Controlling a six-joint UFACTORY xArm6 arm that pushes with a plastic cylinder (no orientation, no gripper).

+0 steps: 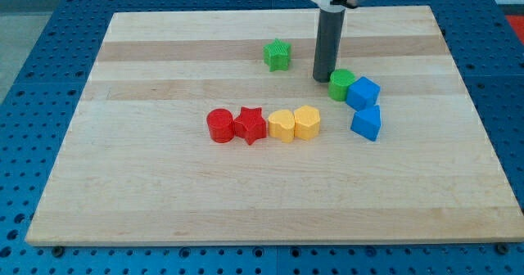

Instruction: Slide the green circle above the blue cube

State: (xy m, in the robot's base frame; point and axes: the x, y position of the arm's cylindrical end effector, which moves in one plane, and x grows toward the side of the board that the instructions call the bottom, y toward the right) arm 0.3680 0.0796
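The green circle (341,84) lies right of the board's middle, touching the upper-left side of the blue cube (363,92). My tip (322,78) stands just to the left of the green circle, close to it or touching it. A second blue block (367,123), wedge-like in shape, lies just below the blue cube.
A green star (277,55) lies to the upper left of my tip. A row stands at mid-board: red circle (219,125), red star (250,125), yellow heart-like block (307,122), yellow block. The wooden board (164,193) lies on a blue perforated table.
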